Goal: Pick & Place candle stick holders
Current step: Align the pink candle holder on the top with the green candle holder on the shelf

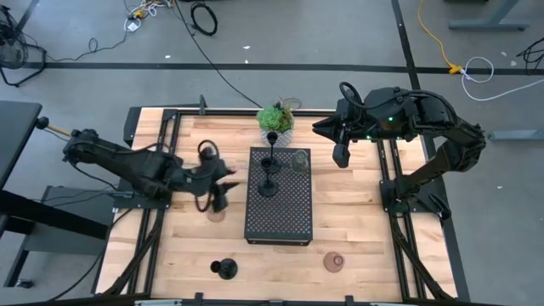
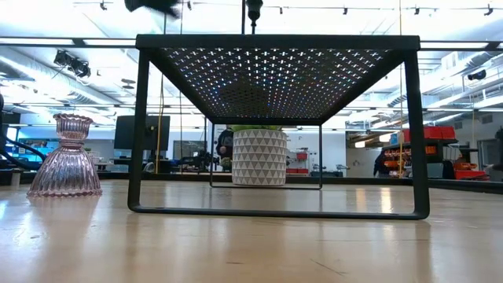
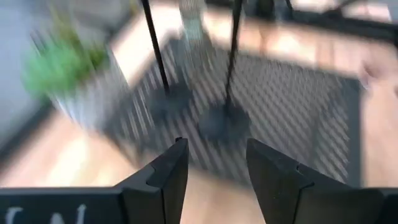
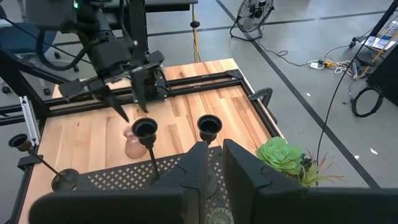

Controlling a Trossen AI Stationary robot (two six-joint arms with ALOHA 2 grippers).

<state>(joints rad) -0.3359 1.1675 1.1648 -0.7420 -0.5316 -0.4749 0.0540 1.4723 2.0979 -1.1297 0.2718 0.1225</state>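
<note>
My left gripper (image 3: 214, 171) hangs with fingers spread over the tabletop's left side, near a pink glass cup (image 1: 217, 212) beside the tray (image 1: 293, 223). I'd move over it, then descend slowly, straddling the cup squarely. Right gripper (image 4: 211, 163), fingers nearly together, waits near the plant (image 1: 275, 118).

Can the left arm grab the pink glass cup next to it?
Probably yes. The left gripper hangs open near the pink glass cup, beside the black tray, and nothing stands between them.

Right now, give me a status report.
Left end effector open, empty, beside tray. Right end effector shut, hovering. Two black holders on tray; pink cup near left arm.
</note>
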